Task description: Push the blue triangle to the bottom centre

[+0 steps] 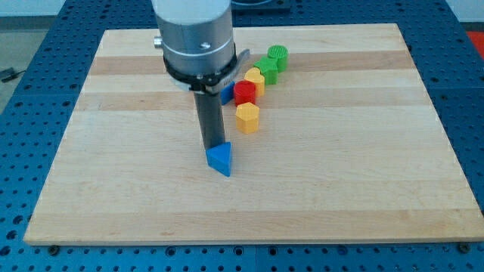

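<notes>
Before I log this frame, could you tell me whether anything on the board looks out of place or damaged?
Nothing stands out. The blue triangle sits upright with my tip against its top edge, and the other blocks are clustered tidily above it.

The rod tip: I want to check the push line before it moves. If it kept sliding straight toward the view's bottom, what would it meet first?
My tip sits right behind the blue triangle, apparently touching it, so that comes first. Beyond it, the wooden board looks free to its bottom edge, though depth is uncertain.
</notes>
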{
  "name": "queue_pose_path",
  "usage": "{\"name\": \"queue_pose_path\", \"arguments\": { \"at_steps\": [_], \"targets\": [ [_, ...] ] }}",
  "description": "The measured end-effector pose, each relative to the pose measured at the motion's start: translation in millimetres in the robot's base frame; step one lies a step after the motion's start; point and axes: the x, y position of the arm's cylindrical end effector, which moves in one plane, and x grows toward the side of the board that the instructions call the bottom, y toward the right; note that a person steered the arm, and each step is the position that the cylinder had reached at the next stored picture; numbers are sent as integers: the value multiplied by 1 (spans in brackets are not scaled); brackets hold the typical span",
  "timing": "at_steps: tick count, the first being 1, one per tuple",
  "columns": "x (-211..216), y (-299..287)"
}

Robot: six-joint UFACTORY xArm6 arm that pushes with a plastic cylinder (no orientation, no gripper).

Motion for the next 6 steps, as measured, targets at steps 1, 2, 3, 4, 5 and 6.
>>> {"name": "queue_pose_path", "arguments": {
  "at_steps": [1, 2, 3, 4, 5, 6],
  "targets": [
    [19, 5],
    [27, 16],
    [36, 26],
    [45, 38],
    [55, 46],
    [59, 46]
  ]
}}
